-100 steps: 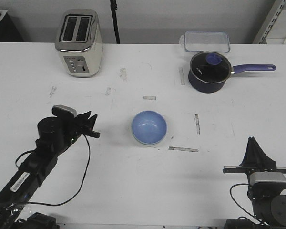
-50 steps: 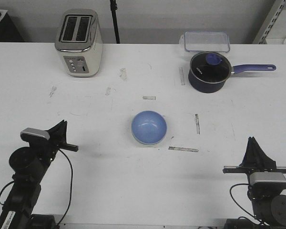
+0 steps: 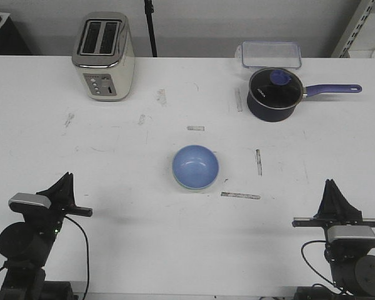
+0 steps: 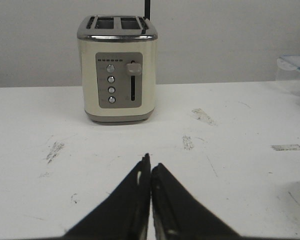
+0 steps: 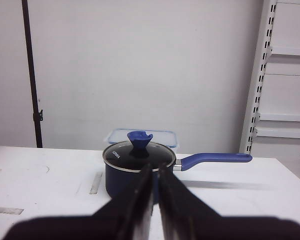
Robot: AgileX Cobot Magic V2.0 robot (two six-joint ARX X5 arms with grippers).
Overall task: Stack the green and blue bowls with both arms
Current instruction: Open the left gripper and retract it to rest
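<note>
The blue bowl (image 3: pixel 195 165) sits mid-table in the front view, nested in the green bowl, of which only a pale rim (image 3: pixel 189 187) shows at the near side. My left gripper (image 3: pixel 67 177) is at the near left, well apart from the bowls. Its jaws are shut on nothing, as the left wrist view shows (image 4: pixel 151 161). My right gripper (image 3: pixel 330 183) is at the near right, also far from the bowls. It is shut and empty too (image 5: pixel 155 167). The left wrist view shows only a sliver of the bowls at its right edge; the right wrist view shows none.
A cream toaster (image 3: pixel 104 56) stands at the far left, straight ahead of the left gripper (image 4: pixel 117 67). A dark navy saucepan (image 3: pixel 274 94) with a glass lid and blue handle is far right, ahead of the right gripper (image 5: pixel 139 152). A clear container (image 3: pixel 270 54) lies behind it.
My left arm has drawn back from beside the bowls toward the near-left table edge. The right arm and the bowls have not moved.
</note>
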